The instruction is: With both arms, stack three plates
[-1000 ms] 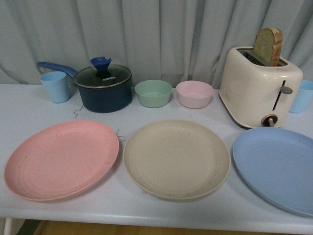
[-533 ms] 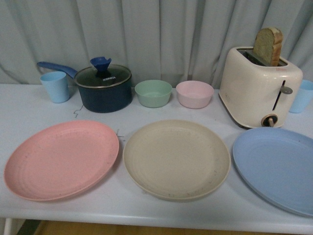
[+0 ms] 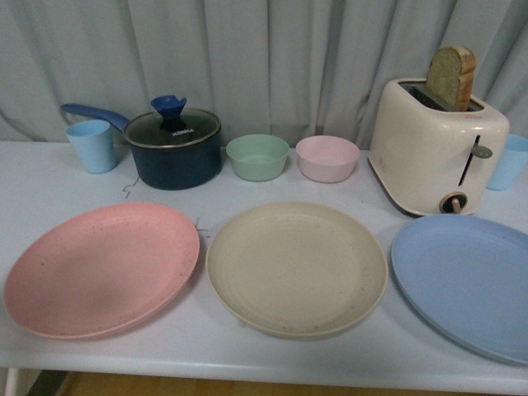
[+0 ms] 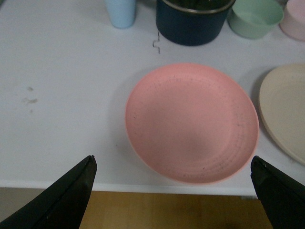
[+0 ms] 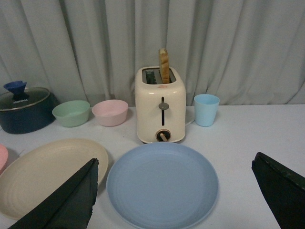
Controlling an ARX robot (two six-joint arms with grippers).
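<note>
The front view has shifted a hair and the left gripper has moved since 0.5 s ago; on the white table (image 3: 49, 177) 3 round speckled matte plates lie side by side in 1 row, bare: pink plate (image 3: 103, 268) left, beige plate (image 3: 297, 268) middle, light blue plate (image 3: 466, 280) right. Stacking looks unstarted: left gripper (image 4: 172, 160) faces the pink, right gripper (image 5: 176, 160) faces the blue, both spread wide and empty, so next comes a rim pinch. The cream toaster (image 3: 437, 144) holds 1 bread slice (image 3: 452, 78); the small green bowl (image 3: 257, 157) and small pink bowl (image 3: 327, 158) look empty.

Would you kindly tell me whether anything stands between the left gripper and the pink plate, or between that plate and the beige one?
Nothing visible does. The left gripper is open, facing the pink plate, and only bare table lies between it and the beige plate; the pot and green bowl stand behind.
</note>
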